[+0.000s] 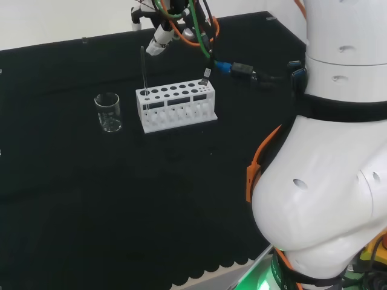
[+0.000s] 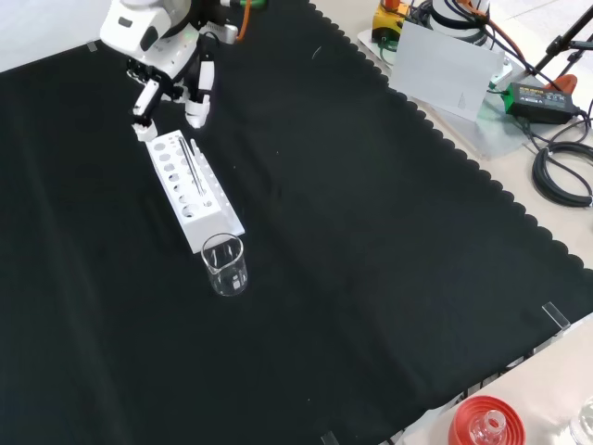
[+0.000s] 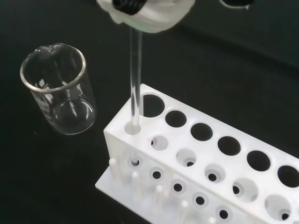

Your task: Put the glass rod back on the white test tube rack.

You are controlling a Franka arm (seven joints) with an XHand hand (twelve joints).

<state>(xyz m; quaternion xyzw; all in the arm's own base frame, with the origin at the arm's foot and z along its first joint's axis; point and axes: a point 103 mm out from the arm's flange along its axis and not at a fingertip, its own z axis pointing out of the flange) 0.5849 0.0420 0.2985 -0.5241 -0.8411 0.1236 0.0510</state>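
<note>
White links of the arm (image 1: 326, 181) bulk closest to the head camera, with the black-clothed table (image 1: 121, 211) spreading beyond them to carry the few pieces in play. Next in size, the white test tube rack (image 3: 196, 158) lies just below the robot hand, its rows of round holes facing up so a rod can drop straight in. Beside the rack's end, on the side away from the robot hand in the front view, stands an empty clear glass beaker (image 3: 58, 86), close to the rack but apart from it.

Above the rack's end hole hovers the robot hand (image 2: 176, 83), and its fingers are spread, not curled on the rod. Smallest is the glass rod (image 3: 135, 74): it stands nearly upright directly beneath the robot hand, its lower end already through the corner hole, probably so the two tiers of holes keep it vertical now that it is released. Judging by this, the placing looks nearly complete.
</note>
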